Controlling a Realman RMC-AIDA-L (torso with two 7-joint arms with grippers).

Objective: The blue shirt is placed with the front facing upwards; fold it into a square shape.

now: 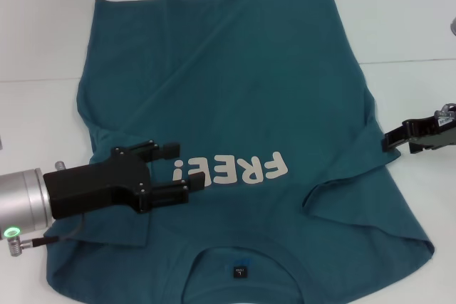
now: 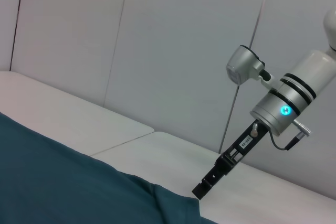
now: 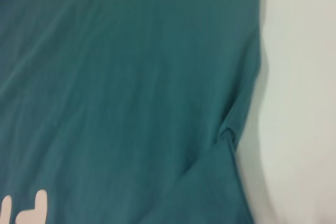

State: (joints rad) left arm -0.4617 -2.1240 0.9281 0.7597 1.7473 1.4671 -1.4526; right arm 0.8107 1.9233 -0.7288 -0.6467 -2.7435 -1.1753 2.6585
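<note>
The blue shirt lies spread flat on the white table, front up. Its collar and dark neck label are nearest me and its hem is at the far side. The white "FREE!" lettering is across the chest. My left gripper is open and empty, just above the shirt at the lettering's left end. My right gripper is at the shirt's right edge by the sleeve fold, with its fingers partly open. It also shows in the left wrist view. The right wrist view shows the shirt and its edge.
Bare white table runs along both sides of the shirt and beyond the hem. Creases gather near the right sleeve. Grey wall panels stand behind the table.
</note>
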